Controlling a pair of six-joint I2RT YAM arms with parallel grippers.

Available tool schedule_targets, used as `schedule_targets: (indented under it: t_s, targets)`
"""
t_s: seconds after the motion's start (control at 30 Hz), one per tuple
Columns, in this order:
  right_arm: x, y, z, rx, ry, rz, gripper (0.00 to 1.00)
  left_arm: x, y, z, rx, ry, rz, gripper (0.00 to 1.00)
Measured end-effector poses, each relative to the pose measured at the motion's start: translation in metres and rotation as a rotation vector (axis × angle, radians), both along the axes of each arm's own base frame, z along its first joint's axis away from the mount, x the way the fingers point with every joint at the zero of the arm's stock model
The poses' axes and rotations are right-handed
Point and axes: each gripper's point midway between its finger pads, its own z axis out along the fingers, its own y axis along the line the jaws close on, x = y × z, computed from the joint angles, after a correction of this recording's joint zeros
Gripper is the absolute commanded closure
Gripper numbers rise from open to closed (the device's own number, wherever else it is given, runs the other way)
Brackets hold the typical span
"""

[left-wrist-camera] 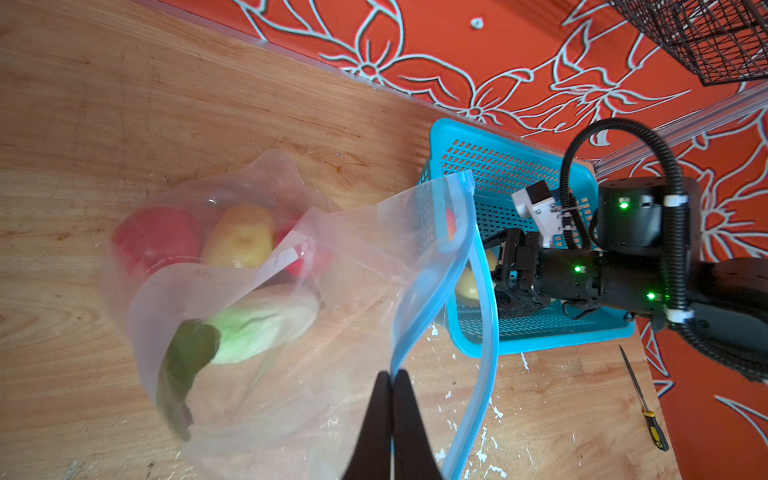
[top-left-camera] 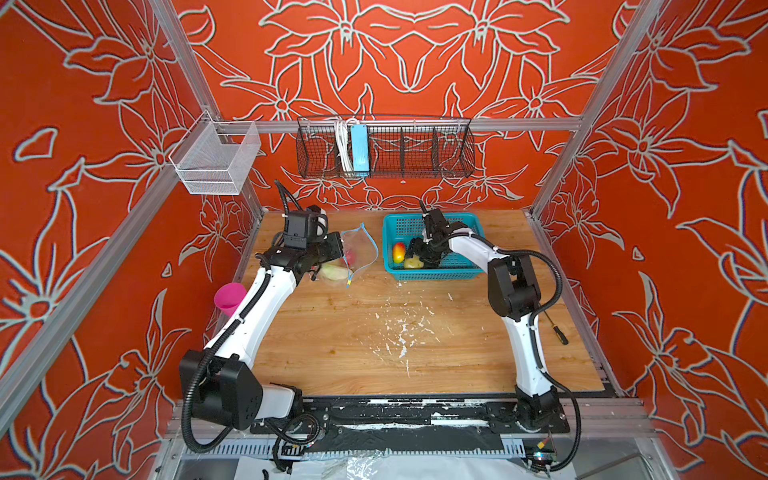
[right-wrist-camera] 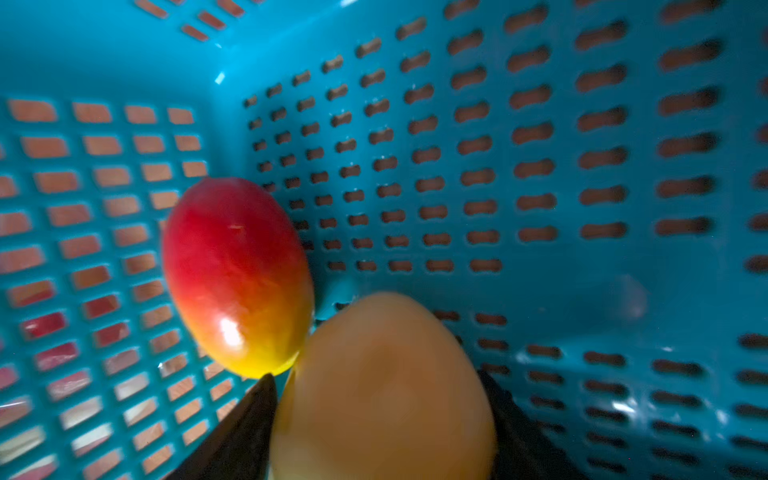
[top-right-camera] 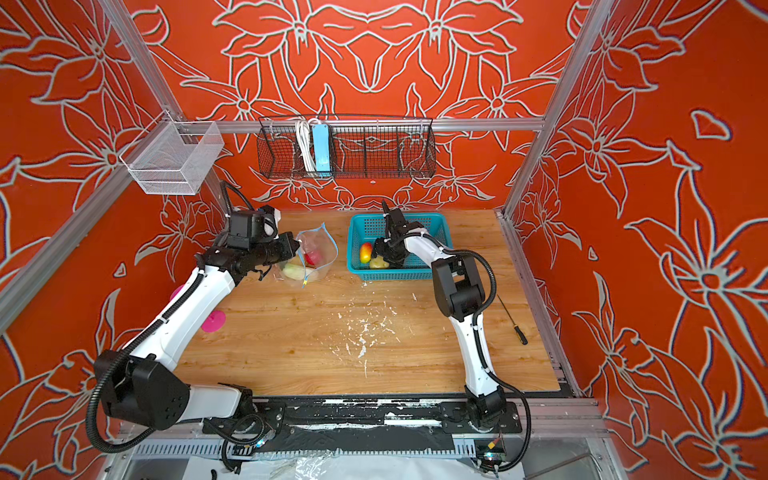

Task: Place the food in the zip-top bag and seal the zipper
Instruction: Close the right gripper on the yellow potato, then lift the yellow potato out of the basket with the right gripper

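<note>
With the zip-top bag (left-wrist-camera: pixel 353 270) pinched by the left claw (left-wrist-camera: pixel 390 376), the potato lump (right-wrist-camera: pixel 382 415), straddled by the right claw (right-wrist-camera: pixel 375 376) (whether gripped cannot be told), should be squeezed centrally, clear of the mango (right-wrist-camera: pixel 237 274).

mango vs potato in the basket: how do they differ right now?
Colour: the mango is glossy red fading to yellow; the potato is plain yellow-tan and duller. State: the potato sits between the fingers of the right gripper, though a firm grip cannot be confirmed; the mango lies free beside it. Shared: both are rounded, both are in the basket, neither is in the bag.
</note>
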Motion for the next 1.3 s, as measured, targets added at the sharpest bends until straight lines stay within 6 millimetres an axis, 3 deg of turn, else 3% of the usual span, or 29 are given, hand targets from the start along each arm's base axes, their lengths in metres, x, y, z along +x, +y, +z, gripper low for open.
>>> schedule_targets:
  t_s: [0.23,0.37,0.73,1.3]
  targets:
    - [0.002,0.003,0.001,0.012,-0.008,0.004,0.47,0.000,0.000,0.000,0.000,0.000,0.000,1.00]
    - [0.002,0.003,0.002,0.015,-0.010,0.004,0.52,0.000,0.000,0.000,0.000,0.000,0.000,1.00]
    - [0.002,0.005,0.004,0.069,-0.051,-0.034,0.54,0.000,0.000,0.000,0.000,0.000,0.000,1.00]
    - [-0.004,0.003,0.032,0.195,-0.137,-0.141,0.57,0.000,0.000,0.000,-0.001,0.001,0.001,1.00]
